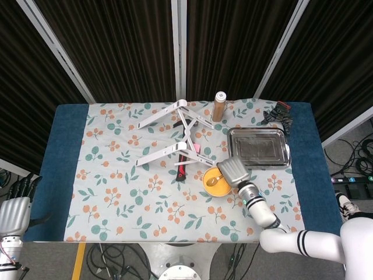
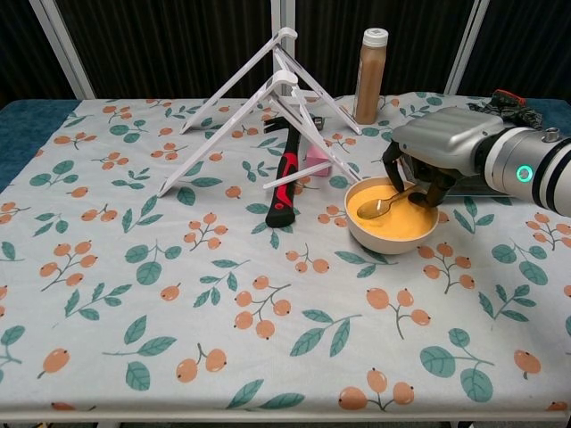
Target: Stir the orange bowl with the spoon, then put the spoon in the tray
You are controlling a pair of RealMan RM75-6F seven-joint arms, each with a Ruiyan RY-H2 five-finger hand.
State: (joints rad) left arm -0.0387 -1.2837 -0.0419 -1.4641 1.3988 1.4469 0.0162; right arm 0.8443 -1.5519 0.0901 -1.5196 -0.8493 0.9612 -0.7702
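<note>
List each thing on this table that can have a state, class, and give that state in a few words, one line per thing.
right hand: holds the spoon, over the bowl
left hand: off the table's edge, holds nothing
spoon: tilted, scoop end in the bowl
orange bowl: upright, orange inside
tray: empty
brown bottle: upright, capped
hammer: lying flat
</note>
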